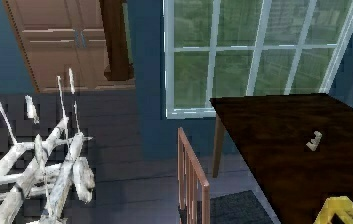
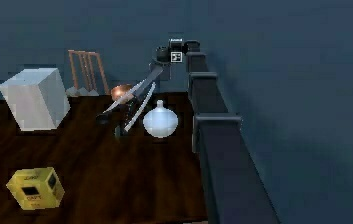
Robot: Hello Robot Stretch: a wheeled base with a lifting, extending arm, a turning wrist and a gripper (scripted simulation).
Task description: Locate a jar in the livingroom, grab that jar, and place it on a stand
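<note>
On the dark wooden table (image 2: pixel 104 170) stands a pale glass vessel (image 2: pixel 160 122) with a round body and a narrow neck. The arm (image 2: pixel 216 140) reaches over the table, and my gripper (image 2: pixel 117 123) hangs just left of the vessel, its thin fingers (image 2: pixel 130 112) slanting down toward the tabletop. A small orange-lit thing (image 2: pixel 117 93) sits right behind the gripper on the table. The gripper holds nothing. The same table (image 1: pixel 284 140) fills the forward view's right, with a small white thing (image 1: pixel 313 141) on it.
A white box (image 2: pixel 34 98) and a yellow box (image 2: pixel 36 187) share the table, and a wooden chair back (image 2: pixel 87 70) rises behind it. Ahead are a wooden chair (image 1: pixel 192 180), a large window (image 1: pixel 254 50), a door (image 1: pixel 69 40) and a white rack (image 1: pixel 44 165).
</note>
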